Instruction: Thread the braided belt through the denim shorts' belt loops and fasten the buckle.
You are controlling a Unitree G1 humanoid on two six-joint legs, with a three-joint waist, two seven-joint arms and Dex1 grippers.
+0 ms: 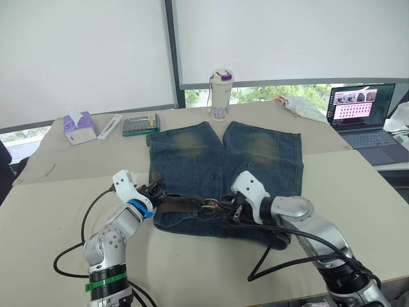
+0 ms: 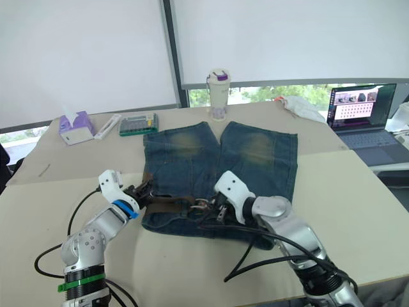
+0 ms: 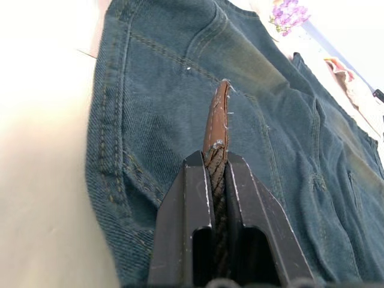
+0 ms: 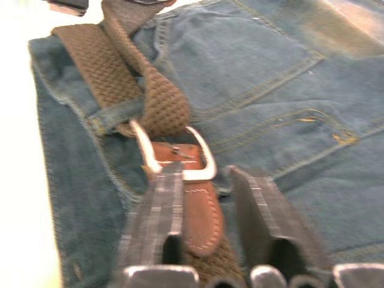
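Left claw: clamped shut on the reddish-brown leather tip of the braided belt; the tip stands up out of the closed fingers, at lower left of the head view, over the left end of the waistband.

Right claw: spread apart; one finger lies against the brown leather trim just behind the buckle, the other stands clear over bare denim. It seems to steady the trim rather than pinch it, though the contact is hard to read.

Key relation: the tip lies to the left of the buckle in the head view, the two well apart, with the strap running left to right along the waistband between them. The left claw has the tip, the right is at the buckle.

Belt: threaded along the waistband, passing under at least one of the belt loops; the buckle sits near the middle, unfastened.

Denim shorts: flat at frame centre on the counter, waistband toward the lower edge, legs pointing up-frame.

Next move, as a judgement: keep the tip held at the left and close the right claw at the buckle.
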